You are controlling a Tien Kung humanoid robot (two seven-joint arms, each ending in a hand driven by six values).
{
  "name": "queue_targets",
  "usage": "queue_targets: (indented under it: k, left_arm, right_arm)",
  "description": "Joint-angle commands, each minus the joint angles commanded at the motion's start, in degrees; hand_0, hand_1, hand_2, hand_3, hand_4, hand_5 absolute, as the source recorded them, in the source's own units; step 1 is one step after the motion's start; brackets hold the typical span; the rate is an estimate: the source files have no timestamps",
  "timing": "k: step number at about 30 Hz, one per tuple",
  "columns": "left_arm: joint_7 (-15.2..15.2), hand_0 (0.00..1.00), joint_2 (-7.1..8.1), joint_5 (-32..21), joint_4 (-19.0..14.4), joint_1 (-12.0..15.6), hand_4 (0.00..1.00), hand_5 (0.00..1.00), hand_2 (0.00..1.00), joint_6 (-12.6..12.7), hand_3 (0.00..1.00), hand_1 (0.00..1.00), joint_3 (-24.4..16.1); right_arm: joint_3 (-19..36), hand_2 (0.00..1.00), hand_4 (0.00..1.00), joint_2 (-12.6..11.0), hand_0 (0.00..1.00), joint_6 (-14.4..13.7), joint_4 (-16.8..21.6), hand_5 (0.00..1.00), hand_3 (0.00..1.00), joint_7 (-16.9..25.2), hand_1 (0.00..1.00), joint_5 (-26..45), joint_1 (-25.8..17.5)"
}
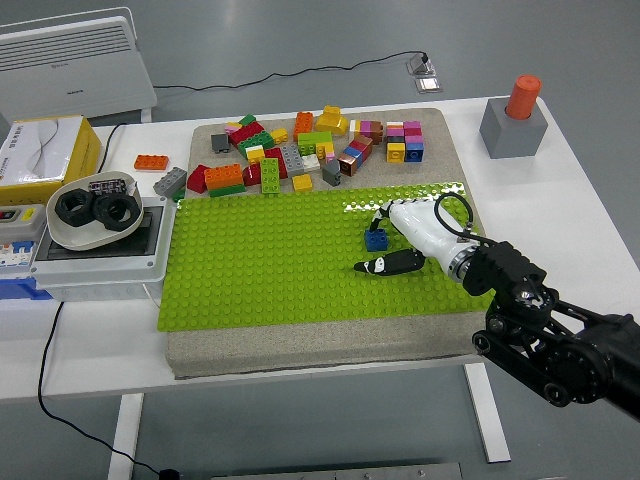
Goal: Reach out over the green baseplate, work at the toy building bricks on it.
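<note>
A black jointed robot arm enters from the lower right corner of the frame and reaches up and left over a white table (pixel 90 375), ending in the right hand (pixel 408 238), which has a white shell and black fingers. The hand sits over the right part of a large bright green studded baseplate (pixel 260 260) that lies on a beige stone-like slab (pixel 300 345) in the middle of the frame. Its fingers are spread and hold nothing: one black finger (pixel 382 265) stretches left, low over the green studs, while others curl near a small blue toy brick (pixel 376 239) standing on the baseplate; whether they touch the brick cannot be told. Beyond the baseplate, on the far part of the slab at upper centre, lies a loose pile of toy bricks (pixel 310 150) in red, orange, yellow, green, grey, pink and blue. At the left of the frame sits a grey electrical box (pixel 100 255) with a white bowl (pixel 90 210) holding black ring-shaped parts on top. A single orange brick (pixel 151 162) lies on the table further back, and a yellow cardboard box (pixel 40 150) is at the left edge. At upper right stands a grey block topped by an orange cylinder (pixel 513 118). A white panel heater (pixel 75 65) fills the upper left corner.
</note>
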Motion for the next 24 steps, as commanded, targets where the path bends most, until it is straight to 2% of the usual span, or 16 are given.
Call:
queue_targets:
  k: [24]
  left_arm:
    - [-0.2,0.792,0.14,0.32,0.0,-0.19,0.732,0.842,0.717,-0.06,0.802,0.717,-0.18]
  right_arm:
    - [-0.38,0.83,0.969,0.6,0.81,-0.07,-2.14,0.672,0.618,0.37,0.788,0.5,0.31]
